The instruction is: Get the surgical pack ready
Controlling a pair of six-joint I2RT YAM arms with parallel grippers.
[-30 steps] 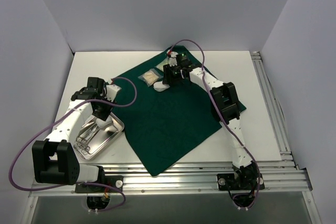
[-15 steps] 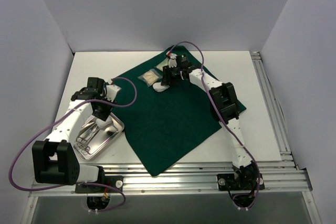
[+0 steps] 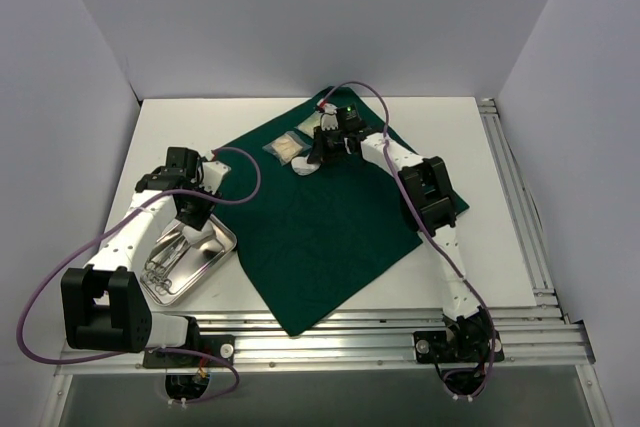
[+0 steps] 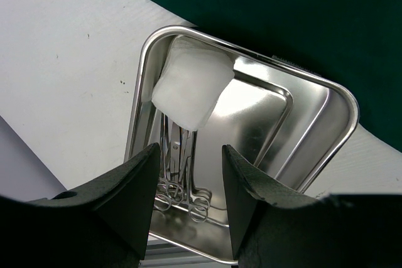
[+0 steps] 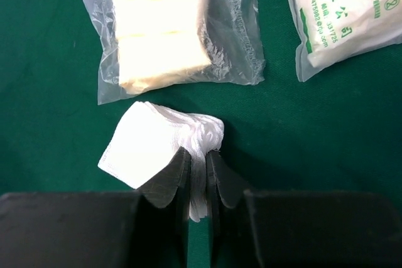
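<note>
Our right gripper (image 5: 198,161) has its jaws pressed together on the near edge of a soft white gauze pad (image 5: 147,145). The cloth bunches up between the fingers, and the rest of the pad fans out ahead and to the left of them, flat on the dark green cloth drape (image 5: 314,142). Just beyond the pad lies a clear packet of pale yellow squares (image 5: 163,29). A clear packet with green print (image 5: 342,17) sits ahead to the right, apart from the fingers.

The move we judge to come next turns on the shiny steel tray (image 3: 228,239). It lies well away from this hand, across the drape and back toward the bases, on the left arm's side. Our left gripper (image 4: 190,155) hangs right above it with jaws apart and nothing between them. Below it, a second white gauze pad (image 4: 191,89) rests in the tray's far corner, and steel scissor-like instruments (image 4: 179,186) lie lengthwise along one wall.

The drape looks smooth, so we expect the pad to lift cleanly. There is open white table (image 3: 180,137) around the tray, though the left arm crowds the space over it.
</note>
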